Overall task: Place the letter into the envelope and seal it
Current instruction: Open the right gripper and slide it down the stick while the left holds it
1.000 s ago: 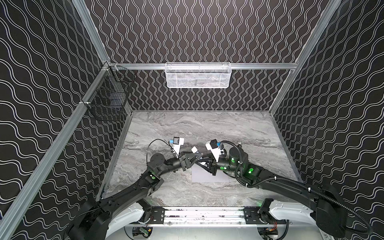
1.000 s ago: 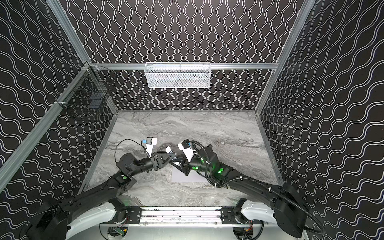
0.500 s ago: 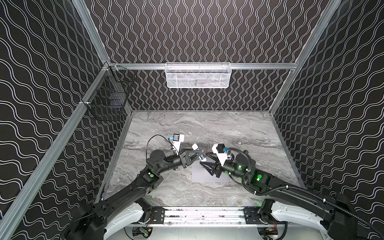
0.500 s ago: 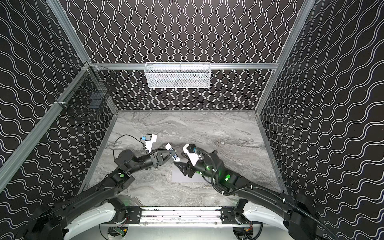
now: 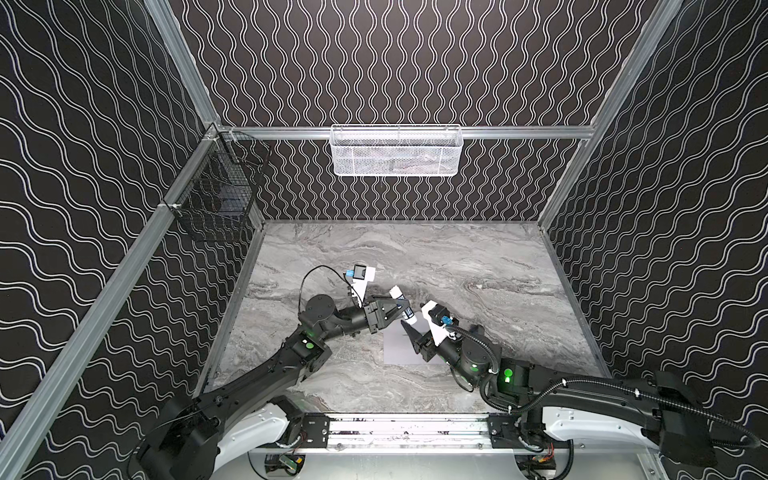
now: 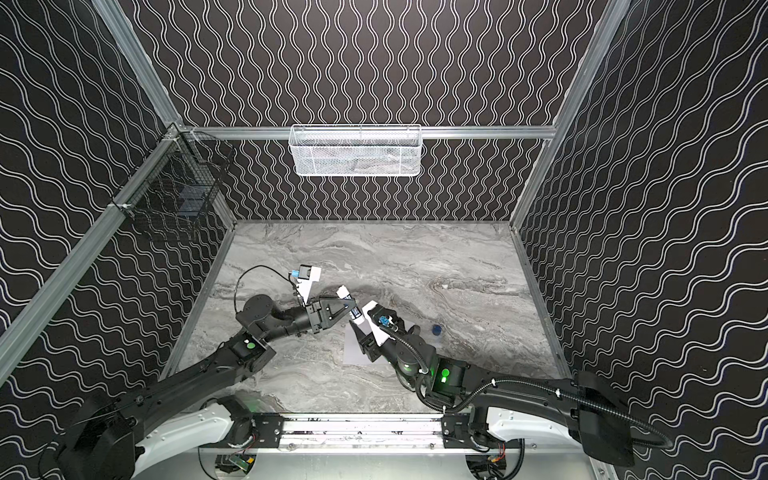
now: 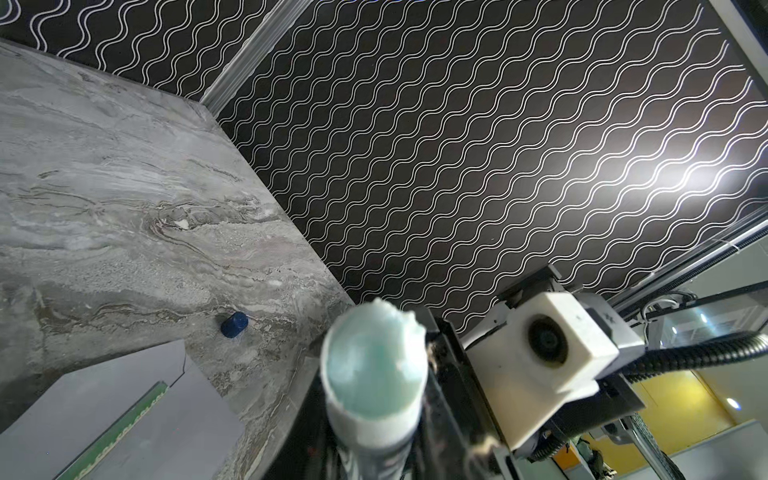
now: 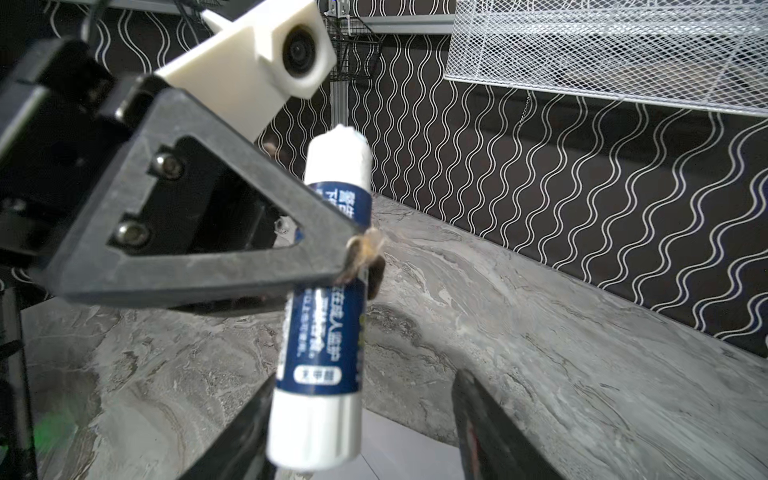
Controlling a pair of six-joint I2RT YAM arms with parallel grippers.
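left gripper (image 5: pixel 401 309) pinches the glue stick (image 8: pixel 324 332), as we saw a second ago | right gripper (image 8: pixel 365 399) has backed off, jaws now spread near its base | envelope (image 5: pixel 397 349) flat on the table (image 5: pixel 457 270) beneath, letter (image 7: pixel 124 428) showing a green edge in it | cap (image 6: pixel 436 329) nearby

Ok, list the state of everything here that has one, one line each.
glue stick: uncapped, glue exposed, held off the table
left tool: shut on the glue stick
right tool: open, empty, beside the stick's base
blue cap: off, lying on the table
envelope: flat on the table, not sealed
letter: inside the envelope, green edge showing
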